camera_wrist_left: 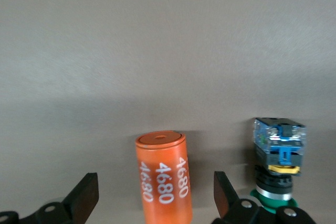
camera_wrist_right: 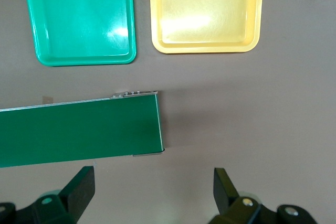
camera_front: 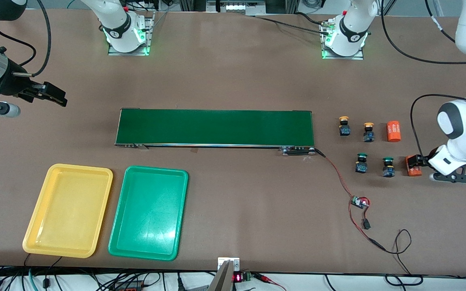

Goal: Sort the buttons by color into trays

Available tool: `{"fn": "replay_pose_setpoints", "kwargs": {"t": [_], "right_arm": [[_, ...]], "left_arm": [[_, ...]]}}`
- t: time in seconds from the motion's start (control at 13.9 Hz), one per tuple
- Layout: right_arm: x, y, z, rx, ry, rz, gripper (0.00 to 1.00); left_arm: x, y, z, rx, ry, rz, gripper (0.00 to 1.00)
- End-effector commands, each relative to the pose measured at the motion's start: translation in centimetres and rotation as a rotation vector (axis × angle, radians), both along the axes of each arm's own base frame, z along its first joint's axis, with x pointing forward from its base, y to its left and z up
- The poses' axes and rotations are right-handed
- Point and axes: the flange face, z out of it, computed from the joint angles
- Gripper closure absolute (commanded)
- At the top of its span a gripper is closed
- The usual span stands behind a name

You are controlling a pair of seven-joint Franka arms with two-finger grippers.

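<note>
- Right gripper (camera_front: 57,98) hangs with fingers apart over bare table, waiting, by the yellow tray (camera_front: 68,210) and green tray (camera_front: 149,213).
- Four buttons (camera_front: 361,163) lie on their sides past the belt (camera_front: 215,127).
- Left gripper (camera_wrist_left: 156,199) is spread around a lying orange cylinder (camera_wrist_left: 164,178); its wrist view alone reads "4680".

Two glossy white Franka arms, trimmed in black.
Each base (camera_front: 127,34) sits on a metal plate glowing green, a dark band with a round logo ringing the joint above. Black cables loop along the rounded white links. The right gripper (camera_front: 49,95) is black, behind a silver wrist cylinder; the left gripper (camera_wrist_left: 156,198) has matt black wedge fingers (camera_wrist_left: 86,195).
</note>
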Motion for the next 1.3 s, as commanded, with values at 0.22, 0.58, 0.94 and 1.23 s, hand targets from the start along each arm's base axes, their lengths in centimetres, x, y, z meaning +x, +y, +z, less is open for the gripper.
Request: {"fn": "replay_pose_setpoints", "kwargs": {"t": [0.22,0.58,0.94,1.23], "right_arm": [[-0.1,0.2,0.0,0.002,-0.007,-0.005,0.00],[-0.1,0.1,0.0,0.001,-0.006,-0.007,0.00],[-0.2,0.1,-0.1,-0.006,-0.003,-0.005,0.00],[-0.1,-0.1,-0.1,-0.004,-0.003,-0.008,0.00]], "left_arm": [[-0.4,0.7,-2.1,-0.016,0.021,-0.008,0.54],[-0.1,-0.3,-1.7,-0.028,0.044,-0.036,0.79],[1.3,-3.5,6.4,-0.037,0.034,-0.316,0.79],[2.0,-11.5,13.6,-0.102,0.137,-0.465,0.78]]}}
